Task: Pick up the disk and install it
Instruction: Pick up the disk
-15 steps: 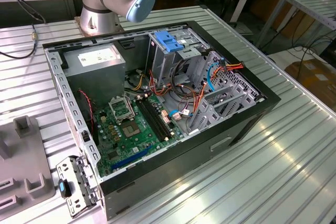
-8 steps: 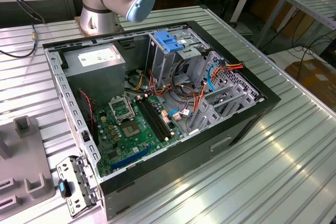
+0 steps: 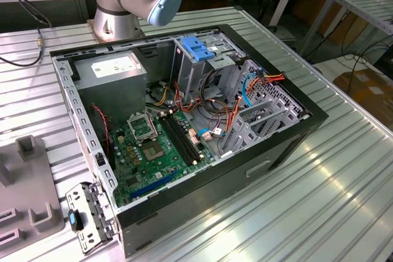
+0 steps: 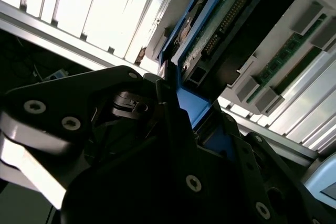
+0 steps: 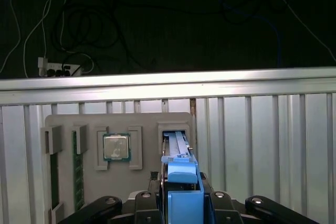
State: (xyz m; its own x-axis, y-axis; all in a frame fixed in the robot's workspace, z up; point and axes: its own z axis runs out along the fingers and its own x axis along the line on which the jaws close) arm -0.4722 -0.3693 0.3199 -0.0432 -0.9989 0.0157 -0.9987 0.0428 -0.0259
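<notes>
Over the slot of the grey tray [image 5: 142, 124], the gripper [image 5: 181, 192] is closed narrow on the disk [image 5: 176, 145], its black fingers [image 5: 157, 198] pressed on either side of the bright blue rail end. In the second wrist view the gripper [image 4: 197, 111] clamps that same blue tab, and the disk [image 4: 236, 30] shows its dark body and green board edge running away from the fingers [image 4: 168, 93]. The disk stands on edge with its far end at the slot [image 5: 164, 136]. The slot walls lie close along both its flat sides, and I cannot tell whether it rests on the slot floor. Just beside the slot, in the tray's next pocket, lies a square processor [image 5: 116, 147]. Further along the tray a green memory stick [image 5: 79, 171] lies in a long channel. On the tray's other side the ribbed metal table [image 5: 262, 145] is bare and open. Beyond the tray runs the table's bright edge rail [image 5: 168, 80], with cables [image 5: 79, 30] on dark floor past it. In the exterior view the tray [image 3: 27, 182] lies on the table, and the open computer case [image 3: 270, 157] stands close by on the exterior view's right of the tray.
</notes>
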